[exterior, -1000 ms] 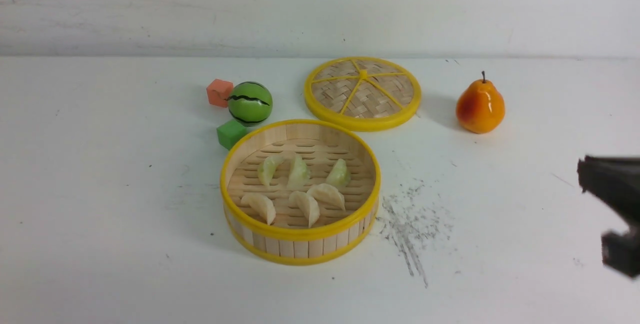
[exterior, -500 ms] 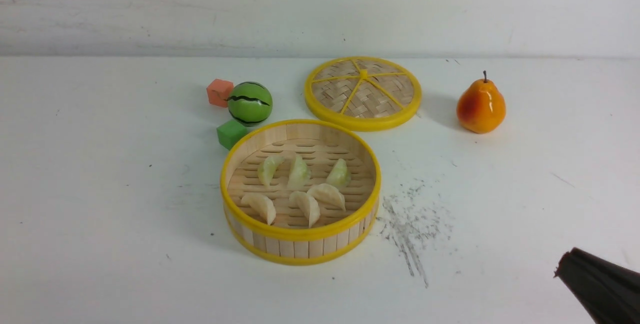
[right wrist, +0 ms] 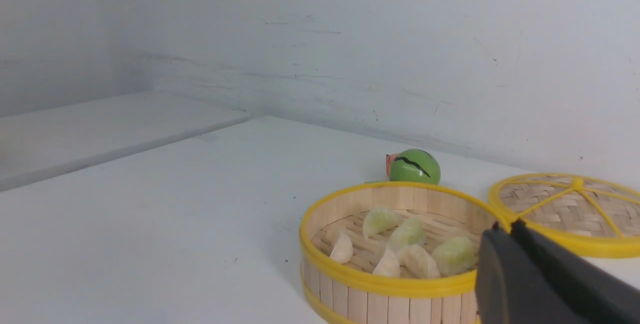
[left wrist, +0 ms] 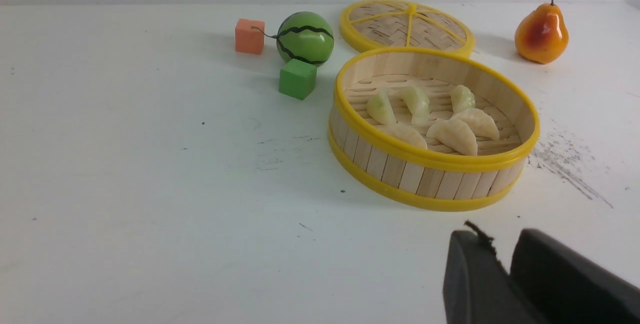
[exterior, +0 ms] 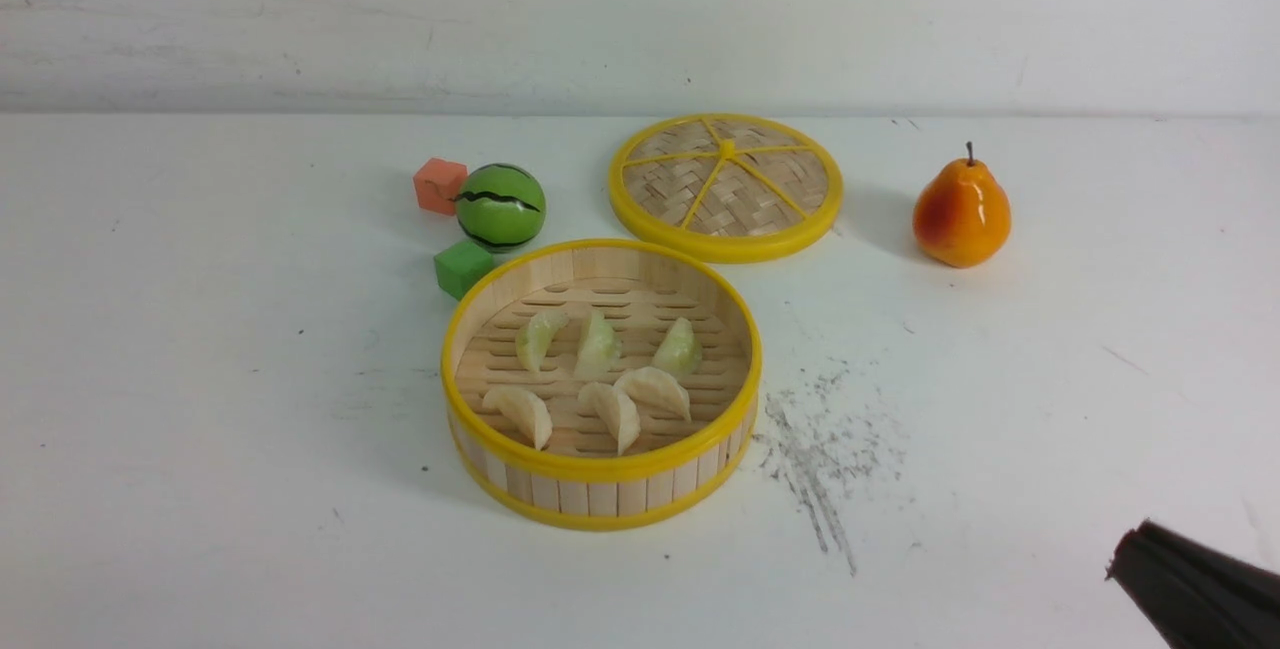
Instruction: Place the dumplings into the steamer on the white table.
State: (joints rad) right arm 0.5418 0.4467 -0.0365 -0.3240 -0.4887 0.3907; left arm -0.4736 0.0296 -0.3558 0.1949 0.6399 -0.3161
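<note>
At the frame's corner, the right claw [exterior: 1120,554] shows only its closed tip.

Six dumplings [exterior: 598,374] lie inside the steamer [exterior: 600,489] — three pale green crescents in the far row, three cream-white ones nearer. The round bamboo basket, yellow-rimmed top and bottom, sits upright on the scuffed white table [exterior: 200,379] — lid off.

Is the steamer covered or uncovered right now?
Uncovered. The steamer stands open with six dumplings inside; its lid lies flat on the table behind it.
</note>
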